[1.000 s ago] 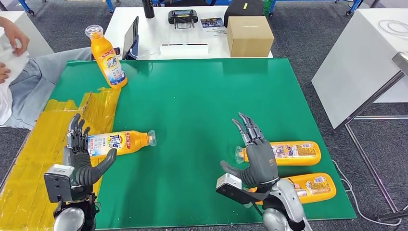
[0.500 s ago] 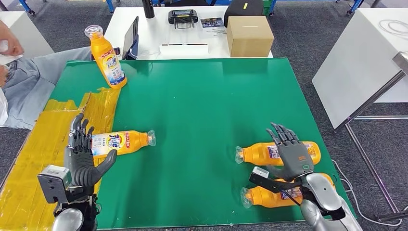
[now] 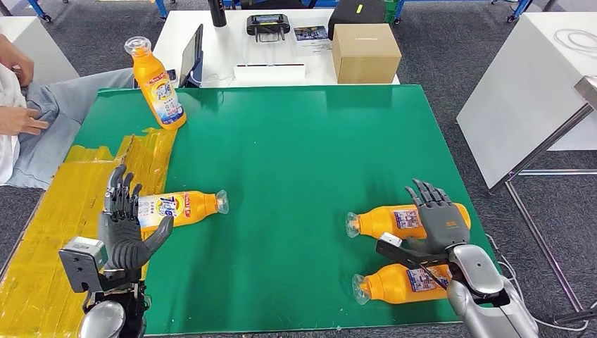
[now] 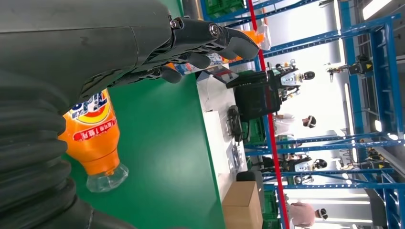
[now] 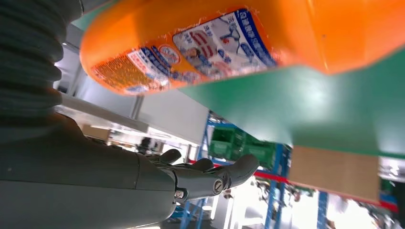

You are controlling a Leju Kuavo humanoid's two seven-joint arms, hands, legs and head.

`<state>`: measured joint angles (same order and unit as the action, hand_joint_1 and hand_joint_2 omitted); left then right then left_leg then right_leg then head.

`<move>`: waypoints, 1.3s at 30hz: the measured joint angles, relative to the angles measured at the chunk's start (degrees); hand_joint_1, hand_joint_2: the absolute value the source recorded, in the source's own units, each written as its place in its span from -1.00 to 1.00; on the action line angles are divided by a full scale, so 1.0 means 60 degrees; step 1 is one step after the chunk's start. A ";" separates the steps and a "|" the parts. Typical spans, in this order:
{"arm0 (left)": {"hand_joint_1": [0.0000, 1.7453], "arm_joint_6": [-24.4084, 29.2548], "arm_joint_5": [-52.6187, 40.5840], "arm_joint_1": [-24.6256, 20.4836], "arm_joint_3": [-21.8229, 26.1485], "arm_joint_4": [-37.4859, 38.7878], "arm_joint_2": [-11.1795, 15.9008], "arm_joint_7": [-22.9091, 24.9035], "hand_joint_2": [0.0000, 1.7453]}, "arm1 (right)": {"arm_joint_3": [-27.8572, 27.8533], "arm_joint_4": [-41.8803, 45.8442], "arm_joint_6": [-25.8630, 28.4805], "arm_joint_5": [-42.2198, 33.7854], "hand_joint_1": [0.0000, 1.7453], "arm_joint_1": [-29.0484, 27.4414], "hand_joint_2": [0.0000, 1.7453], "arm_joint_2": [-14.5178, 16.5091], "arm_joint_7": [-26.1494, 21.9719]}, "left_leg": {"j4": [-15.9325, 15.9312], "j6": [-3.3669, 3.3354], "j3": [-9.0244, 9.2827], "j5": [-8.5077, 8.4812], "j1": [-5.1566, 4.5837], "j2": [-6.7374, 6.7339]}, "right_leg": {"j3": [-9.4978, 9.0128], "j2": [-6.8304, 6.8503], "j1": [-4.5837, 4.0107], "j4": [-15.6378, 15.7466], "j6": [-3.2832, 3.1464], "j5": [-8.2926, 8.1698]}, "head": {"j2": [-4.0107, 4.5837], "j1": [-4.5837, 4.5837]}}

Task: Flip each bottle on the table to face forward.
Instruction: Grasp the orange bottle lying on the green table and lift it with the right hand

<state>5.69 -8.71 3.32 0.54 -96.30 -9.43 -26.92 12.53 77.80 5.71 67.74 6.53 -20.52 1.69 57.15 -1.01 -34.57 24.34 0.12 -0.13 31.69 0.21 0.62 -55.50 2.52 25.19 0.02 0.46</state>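
Several orange bottles are on the green table (image 3: pixel 281 155). One bottle (image 3: pixel 156 83) stands upright at the far left corner. A second bottle (image 3: pixel 186 206) (image 4: pixel 93 136) lies on its side at the left, cap pointing right. My left hand (image 3: pixel 125 224) is open beside its base, fingers spread, holding nothing. Two more bottles lie at the right, caps pointing left: the farther bottle (image 3: pixel 387 220) and the nearer bottle (image 3: pixel 398 283) (image 5: pixel 229 43). My right hand (image 3: pixel 438 220) is open, hovering over the base end of the farther one, not gripping it.
Yellow tape (image 3: pixel 56 232) covers the table's left strip. A person's hand (image 3: pixel 20 120) and grey trousers are at the far left. Behind stands a white table with a cardboard box (image 3: pixel 365 52), a tablet (image 3: pixel 190 56) and a controller (image 3: pixel 267 27). Another white table (image 3: pixel 535 84) is at the right.
My right hand swung from the middle of the table to the right, over the base of the farther lying bottle. The left hand edged slightly toward its bottle. The person's hand shifted.
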 joint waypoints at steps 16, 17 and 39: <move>-1.00 -0.0124 0.0221 -0.0176 -0.0064 0.0380 -0.0002 0.0034 1.00 | 0.0146 -0.1500 -0.0881 -0.0133 -1.00 0.0682 1.00 -0.0231 -0.0025 | 0.0000 0.0000 -0.0002 0.0000 -0.0001 0.0001 | 0.0000 0.0001 0.0001 0.0000 0.0000 0.0000 | 0.0000 0.0000; -1.00 -0.0127 0.0244 -0.0182 -0.0065 0.0404 -0.0002 0.0035 1.00 | 0.0158 -0.1572 -0.0906 -0.0143 -1.00 0.0726 1.00 -0.0260 -0.0027 | 0.0000 0.0000 -0.0001 0.0000 -0.0001 0.0001 | -0.0001 0.0001 0.0001 0.0000 0.0000 0.0000 | 0.0000 0.0001; -1.00 -0.0334 0.0552 -0.0317 -0.0079 0.0812 -0.0013 0.0135 1.00 | 0.0488 -0.2332 -0.1745 -0.0549 0.57 0.1308 1.00 -0.0747 0.0079 | 0.0002 -0.0001 0.0030 0.0000 -0.0001 0.0000 | -0.0031 0.0001 0.0001 0.0002 0.0001 0.0000 | 0.0000 0.0000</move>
<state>3.69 -5.40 1.42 0.06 -91.43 -9.51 -26.11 15.46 63.81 -4.76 64.45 14.38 -25.00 2.16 57.16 -1.01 -34.39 24.34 0.12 -0.13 31.50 0.21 0.63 -55.49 2.53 25.19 0.02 0.46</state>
